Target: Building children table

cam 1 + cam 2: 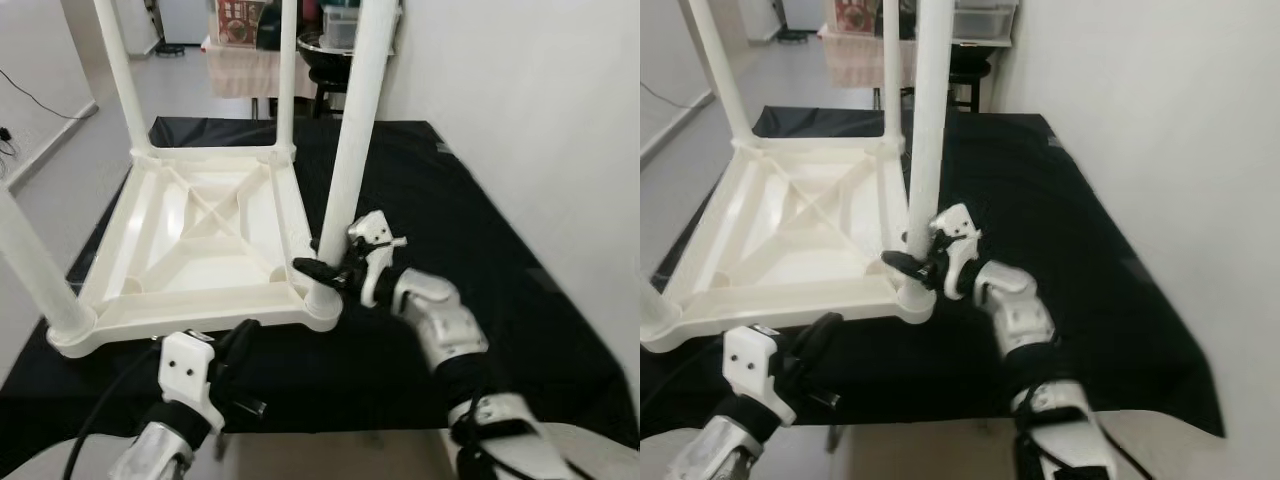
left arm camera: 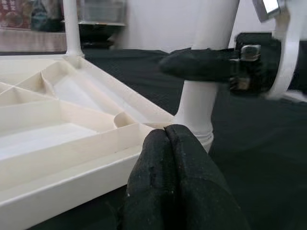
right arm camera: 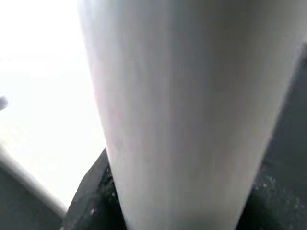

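My right gripper [image 1: 322,268] has its fingers clamped around the near white plastic leg [image 1: 350,150], low by its socket, steadying it upright in the upturned white plastic tabletop [image 1: 200,240]. My left gripper [image 2: 165,143], fingers pressed together empty, waits just short of that corner.

A plain domestic room with white walls [image 1: 520,120] and a pale grey floor [image 1: 70,170]. A black cloth [image 1: 480,260] covers the work surface; behind it stand a cloth-draped side table [image 1: 245,70] with boxes and a dark stool [image 1: 325,60].
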Motion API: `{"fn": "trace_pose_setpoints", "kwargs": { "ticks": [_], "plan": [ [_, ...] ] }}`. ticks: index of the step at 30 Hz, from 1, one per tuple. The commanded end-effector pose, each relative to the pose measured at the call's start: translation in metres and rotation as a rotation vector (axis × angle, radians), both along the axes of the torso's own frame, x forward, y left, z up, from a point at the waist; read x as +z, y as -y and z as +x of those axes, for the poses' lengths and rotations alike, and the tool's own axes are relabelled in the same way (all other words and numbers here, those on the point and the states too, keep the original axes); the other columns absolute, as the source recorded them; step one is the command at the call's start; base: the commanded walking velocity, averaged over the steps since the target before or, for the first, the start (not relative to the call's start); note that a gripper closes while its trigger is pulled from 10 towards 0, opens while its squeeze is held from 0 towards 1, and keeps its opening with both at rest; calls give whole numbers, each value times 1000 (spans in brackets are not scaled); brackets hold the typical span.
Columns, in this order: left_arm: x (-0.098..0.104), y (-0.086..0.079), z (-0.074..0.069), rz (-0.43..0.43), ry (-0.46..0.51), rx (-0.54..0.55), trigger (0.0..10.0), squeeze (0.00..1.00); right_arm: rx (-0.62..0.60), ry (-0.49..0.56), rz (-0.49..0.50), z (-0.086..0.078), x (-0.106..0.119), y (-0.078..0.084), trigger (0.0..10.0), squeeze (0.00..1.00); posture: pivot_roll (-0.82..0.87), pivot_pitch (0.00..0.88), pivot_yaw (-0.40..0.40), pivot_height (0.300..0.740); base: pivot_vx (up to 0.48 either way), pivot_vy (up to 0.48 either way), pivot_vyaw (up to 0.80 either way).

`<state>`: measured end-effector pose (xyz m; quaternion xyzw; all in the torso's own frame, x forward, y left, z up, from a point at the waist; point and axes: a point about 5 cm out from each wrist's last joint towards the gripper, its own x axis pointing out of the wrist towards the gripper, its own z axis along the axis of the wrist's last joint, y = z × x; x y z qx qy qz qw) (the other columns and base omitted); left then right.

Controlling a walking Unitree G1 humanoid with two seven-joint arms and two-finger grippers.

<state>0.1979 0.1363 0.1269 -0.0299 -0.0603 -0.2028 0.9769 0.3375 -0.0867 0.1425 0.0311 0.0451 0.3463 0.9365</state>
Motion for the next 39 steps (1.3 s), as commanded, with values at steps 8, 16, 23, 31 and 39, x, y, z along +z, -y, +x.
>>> {"fn": "trace_pose_setpoints", "kwargs": {
  "ticks": [8,16,23,31,39],
  "plan": [
    [-1,-2,2,7,-8,-3,10000,0,-207,-61,-68,-6,-9,-5,8392,0,101,7,-72,740,0,0,0],
    [-2,-1,3,6,-6,-1,10000,0,143,49,-1,13,35,-17,10000,1000,105,0,-76,740,0,0,0],
    [-3,-1,4,5,-7,-1,10000,0,526,182,-12,11,65,-22,10000,0,114,0,-82,740,0,0,0],
    [-4,-1,4,6,-8,-1,10000,0,771,147,-21,15,71,-27,10000,0,129,0,-84,740,0,0,0],
    [-4,0,3,4,-9,-1,10000,0,757,95,-25,20,59,-19,0,0,123,0,-80,740,0,0,0]
  ]
}}
